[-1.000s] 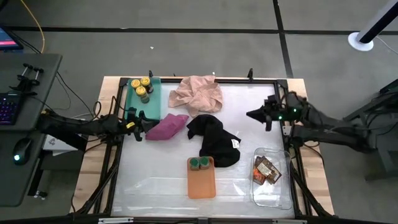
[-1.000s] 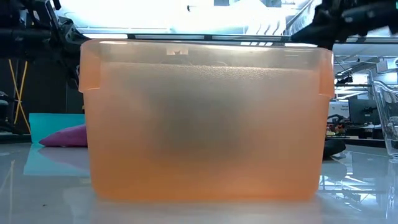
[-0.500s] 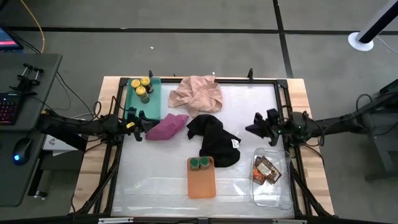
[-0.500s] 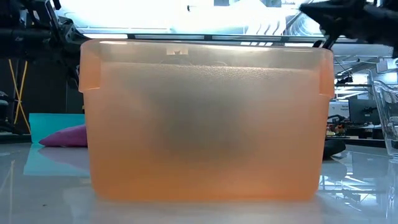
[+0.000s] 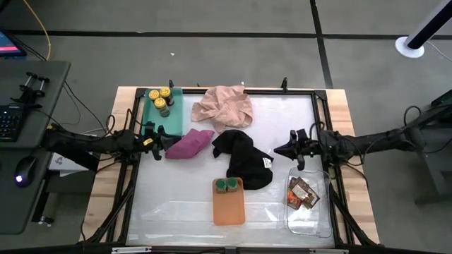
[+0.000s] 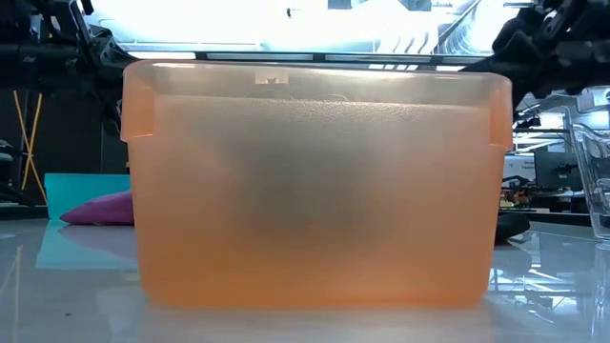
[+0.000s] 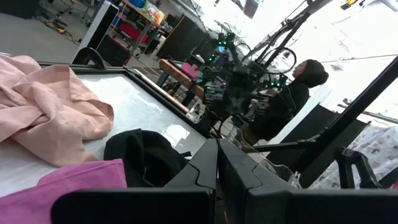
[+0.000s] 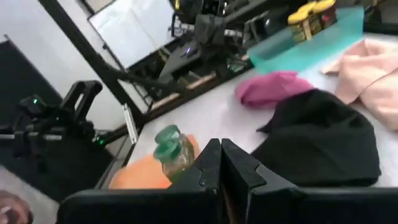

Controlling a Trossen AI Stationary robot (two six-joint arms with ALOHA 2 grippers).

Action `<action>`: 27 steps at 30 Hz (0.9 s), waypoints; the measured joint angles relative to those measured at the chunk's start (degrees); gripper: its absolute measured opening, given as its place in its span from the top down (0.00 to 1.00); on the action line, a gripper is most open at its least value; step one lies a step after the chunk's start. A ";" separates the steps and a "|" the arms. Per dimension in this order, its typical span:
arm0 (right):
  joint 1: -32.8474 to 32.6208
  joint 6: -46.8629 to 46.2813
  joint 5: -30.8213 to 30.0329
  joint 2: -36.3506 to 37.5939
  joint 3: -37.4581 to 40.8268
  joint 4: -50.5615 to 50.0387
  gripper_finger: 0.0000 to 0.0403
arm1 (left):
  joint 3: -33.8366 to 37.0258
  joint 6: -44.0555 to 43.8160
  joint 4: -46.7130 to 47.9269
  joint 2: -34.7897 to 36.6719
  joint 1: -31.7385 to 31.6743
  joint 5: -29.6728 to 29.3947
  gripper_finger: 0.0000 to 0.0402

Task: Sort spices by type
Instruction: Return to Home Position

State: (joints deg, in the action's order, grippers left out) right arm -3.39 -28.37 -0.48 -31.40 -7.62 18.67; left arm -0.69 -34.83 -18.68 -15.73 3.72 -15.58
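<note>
Yellow-lidded jars [image 5: 162, 99] in green tray [image 5: 176, 118], green-lidded jars [image 5: 227, 185] in orange tray [image 5: 228, 209], brown packets [image 5: 301, 193] in clear tray [image 5: 311, 223]

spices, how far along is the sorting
Looks finished: yellow-lid jars sit in the green tray, green-lid jars in the orange tray, packets in the clear tray. Nothing is in hand: left gripper and right gripper are shut, empty, at the table's sides. No loose spices show, though cloths could hide some.
</note>
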 joint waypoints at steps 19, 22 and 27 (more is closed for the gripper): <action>5.34 7.44 4.51 0.02 0.04 -5.02 1.00 | 0.00 -0.02 0.00 0.00 0.01 -0.01 1.00; 4.84 8.02 3.45 0.04 0.06 -5.75 1.00 | 0.00 0.02 0.00 0.00 0.00 0.00 1.00; 4.89 4.27 2.75 -0.09 7.15 3.57 1.00 | 0.00 0.00 0.01 0.00 0.01 -0.01 1.00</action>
State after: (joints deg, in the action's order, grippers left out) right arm 1.50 -24.10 2.27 -31.49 -0.47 22.24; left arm -0.69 -34.83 -18.67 -15.73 3.72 -15.60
